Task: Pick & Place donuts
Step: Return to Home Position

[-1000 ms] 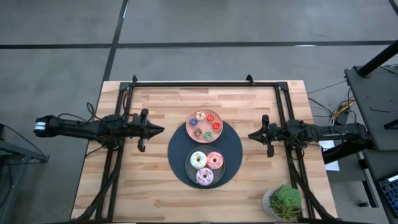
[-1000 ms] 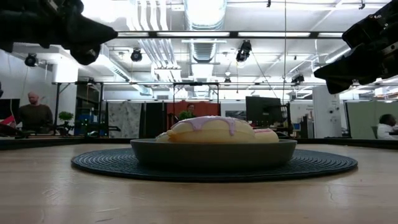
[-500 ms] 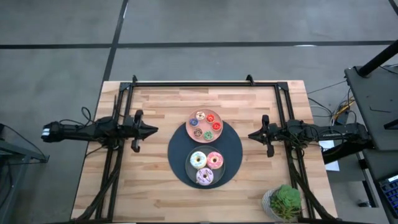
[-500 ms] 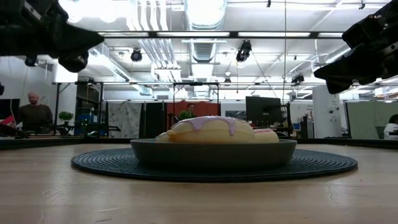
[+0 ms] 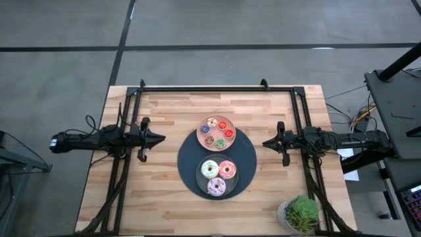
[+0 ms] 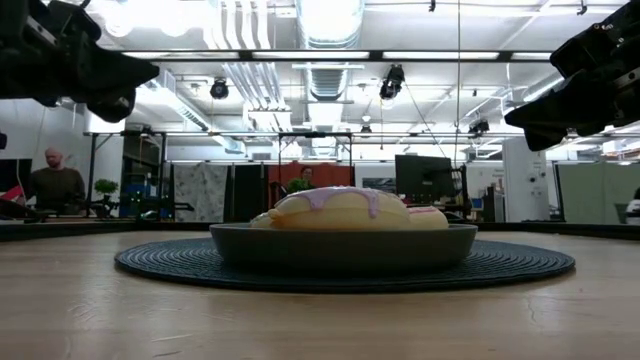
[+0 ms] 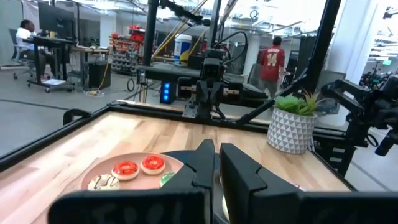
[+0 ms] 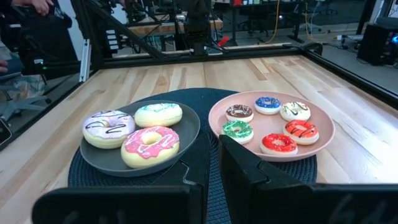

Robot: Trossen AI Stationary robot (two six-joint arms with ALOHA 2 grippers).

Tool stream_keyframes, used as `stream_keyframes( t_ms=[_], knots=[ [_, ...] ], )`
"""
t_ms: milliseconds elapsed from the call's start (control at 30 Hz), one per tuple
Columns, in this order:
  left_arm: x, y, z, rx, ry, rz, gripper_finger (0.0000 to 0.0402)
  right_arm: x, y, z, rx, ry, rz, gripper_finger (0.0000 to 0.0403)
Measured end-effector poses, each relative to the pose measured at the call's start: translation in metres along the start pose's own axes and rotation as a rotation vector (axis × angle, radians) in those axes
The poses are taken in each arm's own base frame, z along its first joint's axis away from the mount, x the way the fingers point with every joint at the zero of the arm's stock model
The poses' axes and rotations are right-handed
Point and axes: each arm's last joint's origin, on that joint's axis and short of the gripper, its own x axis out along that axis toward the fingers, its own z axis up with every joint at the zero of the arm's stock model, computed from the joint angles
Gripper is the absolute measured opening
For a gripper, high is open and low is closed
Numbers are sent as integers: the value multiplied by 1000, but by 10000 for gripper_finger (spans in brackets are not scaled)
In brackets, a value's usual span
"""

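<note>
Donuts (image 5: pixel 210 169) lie plated at frame centre, between left gripper (image 5: pixel 160 138) and right gripper (image 5: pixel 266 142); both are empty with fingers pressed together, the right slightly nearer.

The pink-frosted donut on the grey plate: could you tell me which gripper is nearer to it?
Right. The right gripper hovers just off the right edge of the dark mat, diagonally from the pink-frosted donut; the left gripper is farther, beyond the mat's left edge.
</note>
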Motion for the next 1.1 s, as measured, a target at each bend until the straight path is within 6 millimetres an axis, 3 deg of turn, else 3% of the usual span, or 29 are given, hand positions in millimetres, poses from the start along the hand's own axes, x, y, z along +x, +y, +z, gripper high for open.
stream_keyframes(
  t_ms=[1100],
  knots=[
    [-3,2,-12,24,26,0,0,0,0,0,0,0,0,29]
  ],
)
